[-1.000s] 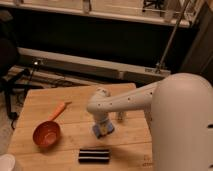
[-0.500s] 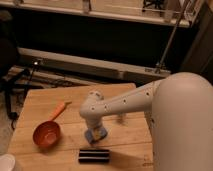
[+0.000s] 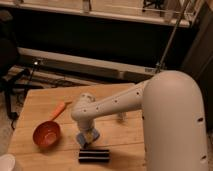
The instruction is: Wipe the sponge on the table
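Camera view looked down on the table (image 3: 37, 102) from the robot's side. At the near left corner a white round thing (image 3: 6, 164) showed only in part, and what it was could not be told. Next along, close to the left edge, sat an orange bowl (image 3: 46, 135), with an orange stick (image 3: 59, 111) angled from it toward the far edge; whether that was the bowl's handle was not clear.

Just right of the bowl, and nearer the near edge than the far one, lay the sponge (image 3: 82, 140), flat on the wood. The gripper (image 3: 87, 131) stood straight down on top of it, hiding part of it. Whether the gripper was wide, narrow or clamped on the sponge could not be told. A black block (image 3: 94, 155) lay just beyond the sponge, toward the near edge. Farther right, about mid-table, stood a small grey item (image 3: 121, 117). The white arm (image 3: 165, 120) filled the right side and covered that part of the table.

As a judgement, the wiping was in hand, since the sponge was down on the wood with the gripper on it. The wood showed no streak or mess, so how much had been wiped and how much was left could not be read.
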Robot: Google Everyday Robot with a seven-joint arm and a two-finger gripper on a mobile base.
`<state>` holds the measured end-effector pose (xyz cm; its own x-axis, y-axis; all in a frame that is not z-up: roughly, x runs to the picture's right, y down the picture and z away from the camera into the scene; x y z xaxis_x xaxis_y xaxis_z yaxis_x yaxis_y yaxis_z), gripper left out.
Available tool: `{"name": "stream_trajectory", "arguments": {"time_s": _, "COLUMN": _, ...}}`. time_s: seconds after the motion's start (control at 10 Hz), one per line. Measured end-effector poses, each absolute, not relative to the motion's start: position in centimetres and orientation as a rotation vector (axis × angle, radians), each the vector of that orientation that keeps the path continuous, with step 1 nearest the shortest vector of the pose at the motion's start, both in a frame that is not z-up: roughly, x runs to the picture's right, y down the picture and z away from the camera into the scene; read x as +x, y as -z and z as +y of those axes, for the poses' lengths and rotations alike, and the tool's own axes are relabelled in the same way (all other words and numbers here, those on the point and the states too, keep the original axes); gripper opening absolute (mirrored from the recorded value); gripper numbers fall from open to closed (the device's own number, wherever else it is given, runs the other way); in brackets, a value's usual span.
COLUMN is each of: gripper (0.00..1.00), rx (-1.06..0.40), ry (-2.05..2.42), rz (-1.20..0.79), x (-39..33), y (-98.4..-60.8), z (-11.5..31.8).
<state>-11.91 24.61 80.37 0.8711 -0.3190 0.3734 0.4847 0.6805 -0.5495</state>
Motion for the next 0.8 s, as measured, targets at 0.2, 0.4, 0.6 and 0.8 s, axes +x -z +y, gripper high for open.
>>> {"name": "stream_trajectory", "arguments": {"time_s": 0.2, "gripper": 0.31, "rx": -0.682, "ry": 0.476, "rz": -0.28, "x": -13.4, "y": -80.9, "z": 24.3}}
{"name": "stream_trajectory", "arguments": {"time_s": 0.4, "gripper": 0.31, "rx": -0.679, "ry": 0.485, "rz": -0.292, "x": -14.2, "y": -81.6, "z": 24.0}}
{"name": "stream_trajectory", "arguments": {"time_s": 0.6, "gripper": 0.31, "rx": -0.669, "ry": 0.501, "rz": -0.3, "x": -15.0, "y": -82.6, "z": 23.3}}
{"name": "stream_trajectory", "arguments": {"time_s": 0.8, "gripper": 0.31, "rx": -0.657, "ry": 0.512, "rz": -0.304, "x": -15.8, "y": -83.5, "z": 22.4}}
